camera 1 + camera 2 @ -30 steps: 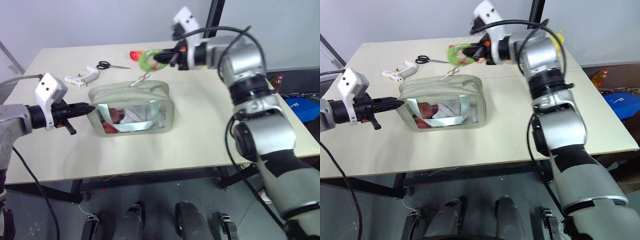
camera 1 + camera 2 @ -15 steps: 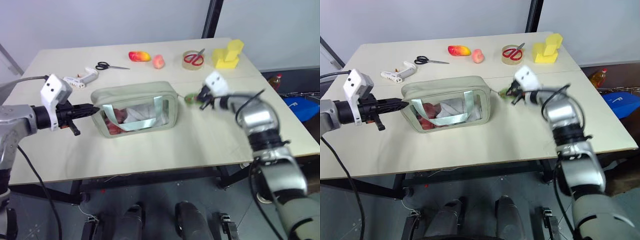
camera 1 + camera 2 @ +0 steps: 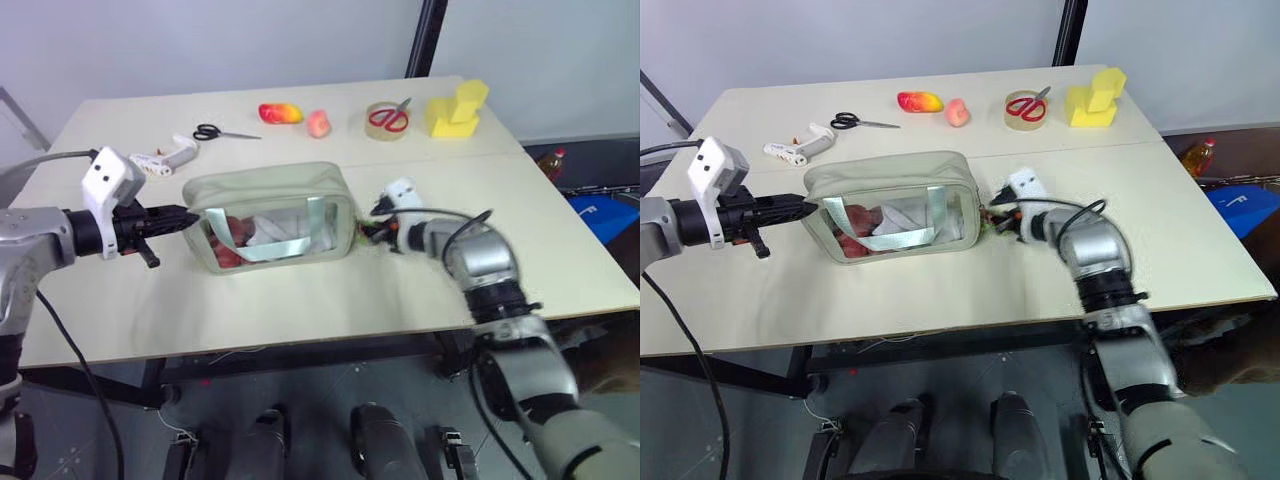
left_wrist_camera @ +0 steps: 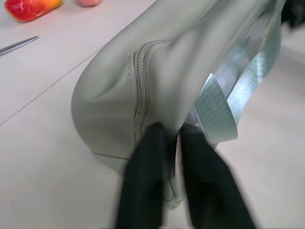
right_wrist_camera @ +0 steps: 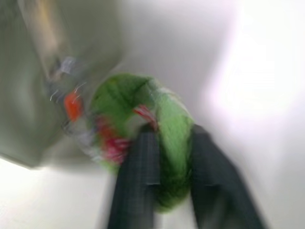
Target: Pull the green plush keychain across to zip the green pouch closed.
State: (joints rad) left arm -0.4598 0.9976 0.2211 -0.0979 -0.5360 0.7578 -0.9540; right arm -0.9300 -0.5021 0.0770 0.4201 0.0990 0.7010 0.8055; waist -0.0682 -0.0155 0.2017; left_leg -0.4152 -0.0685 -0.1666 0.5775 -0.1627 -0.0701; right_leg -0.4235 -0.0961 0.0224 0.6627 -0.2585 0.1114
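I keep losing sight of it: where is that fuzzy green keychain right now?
The green plush keychain sits between the right gripper's fingers, just above the table beside the right end of the green pouch.

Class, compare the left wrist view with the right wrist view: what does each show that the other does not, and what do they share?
The left wrist view alone shows the left tool pinching the zipper-seamed end of the pale sage-green boxy pouch, plus a red-yellow toy fruit and a metal scissor blade.

The right wrist view alone shows the right tool straddling the bright lime-green fuzzy keychain.

Both show pouch fabric, the pale tabletop and two black fingers.
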